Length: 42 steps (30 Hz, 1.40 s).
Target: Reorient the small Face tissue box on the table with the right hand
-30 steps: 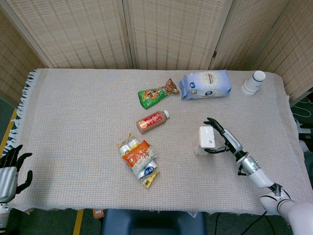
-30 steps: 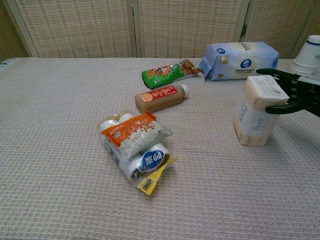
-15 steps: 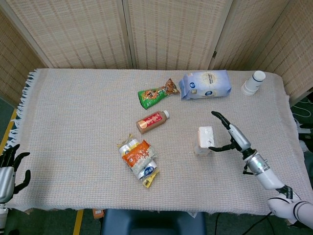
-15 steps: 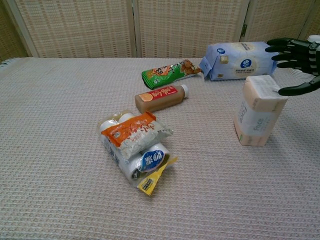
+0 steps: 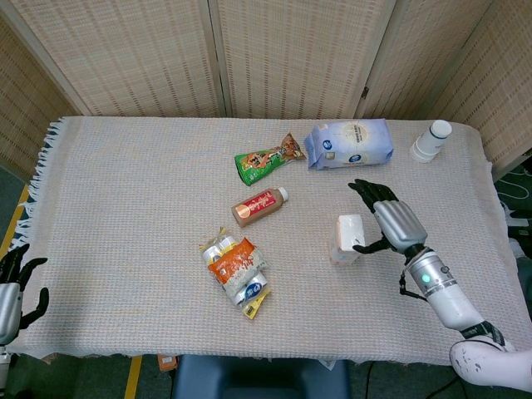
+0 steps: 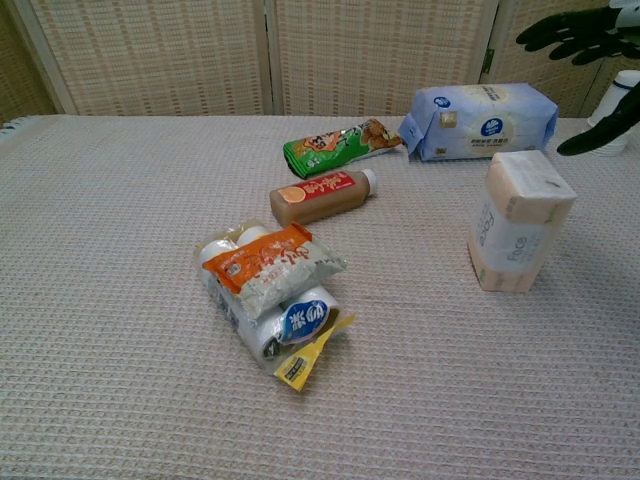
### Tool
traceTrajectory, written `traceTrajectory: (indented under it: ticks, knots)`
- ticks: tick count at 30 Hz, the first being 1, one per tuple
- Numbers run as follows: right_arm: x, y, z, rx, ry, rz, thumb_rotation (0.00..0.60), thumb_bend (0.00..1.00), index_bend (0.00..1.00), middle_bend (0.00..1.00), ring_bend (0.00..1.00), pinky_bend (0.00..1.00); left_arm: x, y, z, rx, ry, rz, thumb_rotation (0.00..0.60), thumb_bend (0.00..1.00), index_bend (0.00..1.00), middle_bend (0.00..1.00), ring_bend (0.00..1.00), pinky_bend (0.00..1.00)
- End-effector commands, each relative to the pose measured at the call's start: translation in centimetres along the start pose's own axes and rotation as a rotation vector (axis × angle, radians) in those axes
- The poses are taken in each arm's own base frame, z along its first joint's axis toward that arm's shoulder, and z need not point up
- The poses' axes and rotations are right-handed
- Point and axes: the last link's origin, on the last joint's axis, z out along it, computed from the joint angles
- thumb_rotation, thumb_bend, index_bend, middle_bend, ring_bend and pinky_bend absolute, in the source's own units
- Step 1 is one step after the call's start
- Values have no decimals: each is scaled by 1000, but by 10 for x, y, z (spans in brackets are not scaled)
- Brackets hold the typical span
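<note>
The small Face tissue box (image 5: 348,238) (image 6: 517,222) stands upright on end on the cloth, right of centre, leaning slightly. My right hand (image 5: 391,221) (image 6: 590,45) hovers open above and to the right of the box, fingers spread, holding nothing and clear of it. My left hand (image 5: 12,281) hangs open at the table's near left corner, off the cloth, and is outside the chest view.
A brown drink bottle (image 5: 258,205), a green snack bag (image 5: 268,158) and a large blue tissue pack (image 5: 350,143) lie behind the box. A bundle of packets (image 5: 237,271) lies near the front centre. White stacked cups (image 5: 431,140) stand at the back right.
My right hand has let go of the tissue box and risen up and away from it. The box stays standing on end. The left hand has barely shifted.
</note>
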Motion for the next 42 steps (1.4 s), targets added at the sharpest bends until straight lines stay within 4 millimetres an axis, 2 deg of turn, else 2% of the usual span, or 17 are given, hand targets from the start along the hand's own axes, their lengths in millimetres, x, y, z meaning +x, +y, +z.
traceTrajectory:
  ticks: [1, 5, 9, 13, 25, 42]
  knots:
    - [24, -67, 0, -117, -190, -219, 600, 0, 0, 0, 0, 0, 0, 0, 0, 1, 3, 1, 600, 485, 251, 0, 0, 119]
    - [18, -83, 10, -201, -247, -305, 600, 0, 0, 0, 0, 0, 2, -1, 0, 5, 7, -1, 600, 485, 251, 0, 0, 118]
    - [4, -88, 11, -226, -327, -290, 600, 0, 0, 0, 0, 0, 3, -2, 0, 9, 10, -4, 600, 485, 250, 0, 0, 119]
    - [0, -80, 14, -244, -378, -276, 600, 0, 0, 0, 0, 0, 3, -2, 0, 10, 7, -6, 600, 485, 250, 0, 0, 119]
    - [1, -58, 28, -319, -371, -297, 600, 0, 0, 0, 0, 0, 2, -2, 0, 16, 6, -1, 600, 486, 250, 0, 0, 119]
    - [-13, -41, 42, -327, -376, -281, 600, 0, 0, 0, 0, 0, 1, -3, 2, 25, 3, 5, 600, 486, 250, 0, 0, 118]
